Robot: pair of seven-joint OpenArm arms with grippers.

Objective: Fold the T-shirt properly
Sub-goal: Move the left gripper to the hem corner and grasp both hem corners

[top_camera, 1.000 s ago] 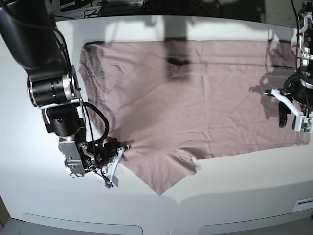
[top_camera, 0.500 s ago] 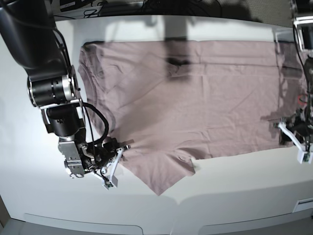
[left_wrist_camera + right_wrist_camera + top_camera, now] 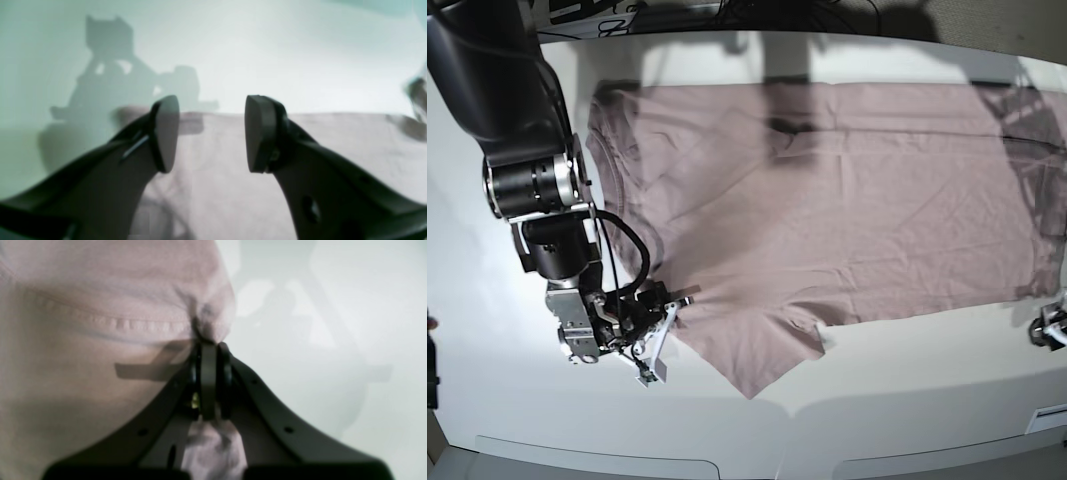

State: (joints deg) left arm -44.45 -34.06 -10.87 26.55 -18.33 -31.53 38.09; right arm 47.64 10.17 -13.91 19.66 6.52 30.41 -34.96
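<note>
Pink T-shirt (image 3: 827,210) lies flat across bench (image 3: 907,400); left pincer (image 3: 211,133) has spread and backed off to frame's lower right, right pincer (image 3: 208,350) pinching shoulder edge, fold pending.

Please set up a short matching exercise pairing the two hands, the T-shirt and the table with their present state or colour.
Column one:
1. left hand
2. right hand
3. T-shirt
4. table

Column two:
A. dusty pink, spread out flat
B. shut on a pinch of fabric
C. white, bare along the near edge
D. open, nothing between its pads

Right pairs: 1-D, 2-B, 3-A, 4-C.
</note>
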